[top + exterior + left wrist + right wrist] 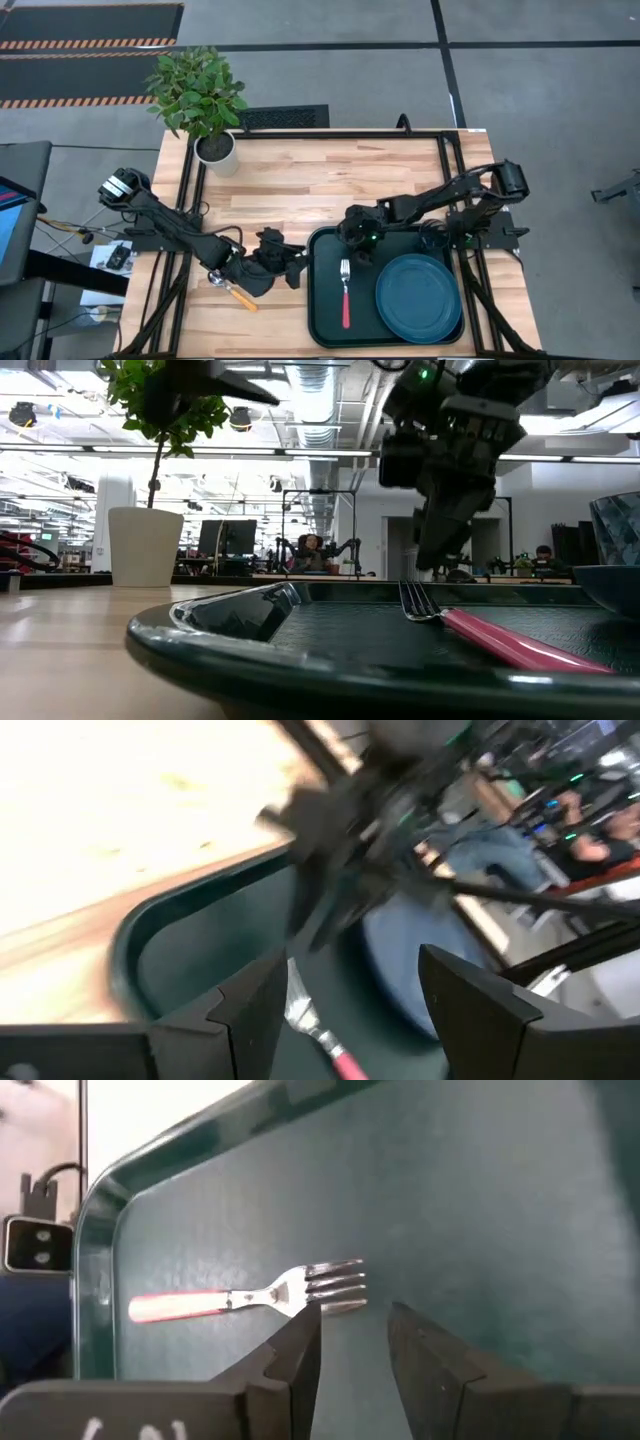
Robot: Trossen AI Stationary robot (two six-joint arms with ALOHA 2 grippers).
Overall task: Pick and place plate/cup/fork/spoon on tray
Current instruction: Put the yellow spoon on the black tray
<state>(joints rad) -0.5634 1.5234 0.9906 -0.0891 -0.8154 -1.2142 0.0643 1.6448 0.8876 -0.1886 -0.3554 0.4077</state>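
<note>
Dark green plastic, the tray (325, 320) sits at the bench's near edge, right of centre, and carries three things. The fork (346, 295) lies on its left half, tines (335, 1285) toward the far rim, red handle toward the near one. The blue plate (417, 297) fills its right half, close by the near right corner. The cup (434, 240) stands in the tray's far right corner, though the right arm partly hides it. The spoon (232, 290) lies on bare wood left of the tray, orange handle out from under the left arm.

The right gripper (350, 1345) hangs above the fork's tines, fingers parted and grasping nothing. The left gripper (350, 995), beside the tray's left rim, is partly open and empty.

A white pot (216, 153) with a plant stands at the far left corner. No writing is legible anywhere.
</note>
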